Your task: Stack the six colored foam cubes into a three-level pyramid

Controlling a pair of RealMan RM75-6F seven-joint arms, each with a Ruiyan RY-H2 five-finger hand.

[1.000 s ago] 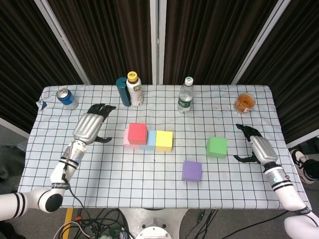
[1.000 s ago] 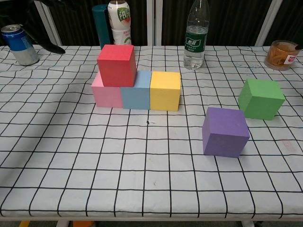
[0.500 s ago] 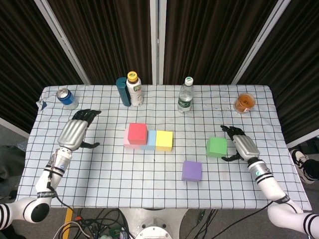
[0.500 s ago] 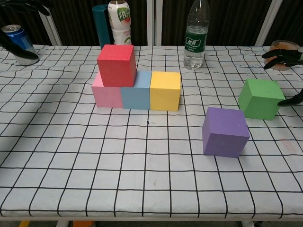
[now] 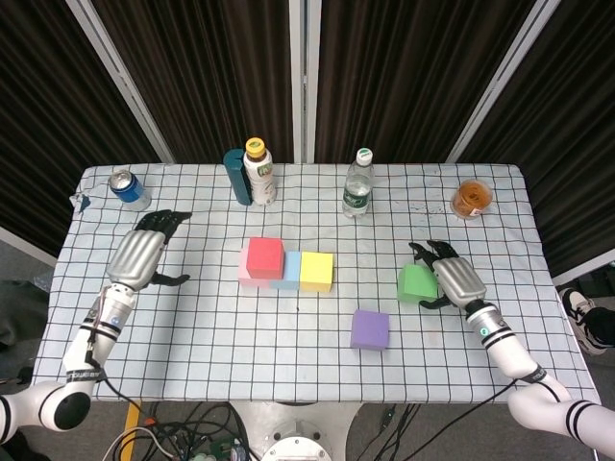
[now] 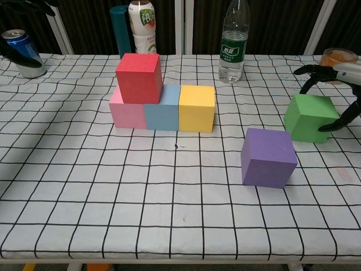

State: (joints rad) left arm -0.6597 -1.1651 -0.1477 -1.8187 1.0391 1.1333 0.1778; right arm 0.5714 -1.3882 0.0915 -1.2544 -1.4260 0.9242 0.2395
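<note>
The right robot hand [image 5: 449, 277], fingers spread around the green cube [image 5: 415, 283] near the bench's right edge, brackets it for lifting onto the red cube's [image 5: 264, 256] level.

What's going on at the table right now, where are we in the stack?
The base row is down: pink cube, blue cube, yellow cube, with the red cube on top at the left. The right hand is closing around the green cube. The purple cube sits loose. The left hand hovers empty.

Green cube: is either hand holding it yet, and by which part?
Nothing is held. The right hand is spread around the green cube, which sits on the table; contact cannot be told. The left hand is empty.
</note>
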